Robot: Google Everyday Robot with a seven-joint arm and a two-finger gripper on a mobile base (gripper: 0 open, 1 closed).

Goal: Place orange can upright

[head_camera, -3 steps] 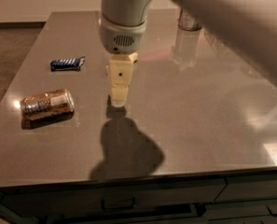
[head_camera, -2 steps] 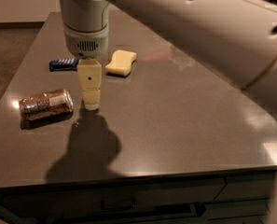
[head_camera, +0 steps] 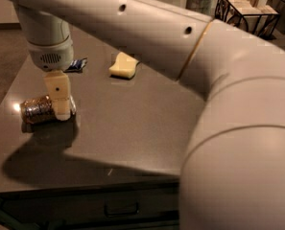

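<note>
The orange can (head_camera: 35, 110) lies on its side near the left edge of the grey table (head_camera: 132, 128), its mottled brownish body pointing left-right. My gripper (head_camera: 61, 110) hangs straight down from the arm's wrist (head_camera: 48, 47) and is low at the can's right end, partly covering that end. The can's silver right end shows partly past the gripper. The can rests on the table.
A blue-striped snack wrapper (head_camera: 77, 65) lies behind the gripper. A yellow sponge (head_camera: 124, 66) lies mid-table further back. My big arm (head_camera: 228, 104) blocks the right half of the view. The table's front edge (head_camera: 84, 183) has drawers below. A black wire stand (head_camera: 243, 6) stands on the table's far right part.
The gripper has moved left and down, from beside the sponge to the right end of the lying can. The arm now fills the right of the view. The can has not moved.
</note>
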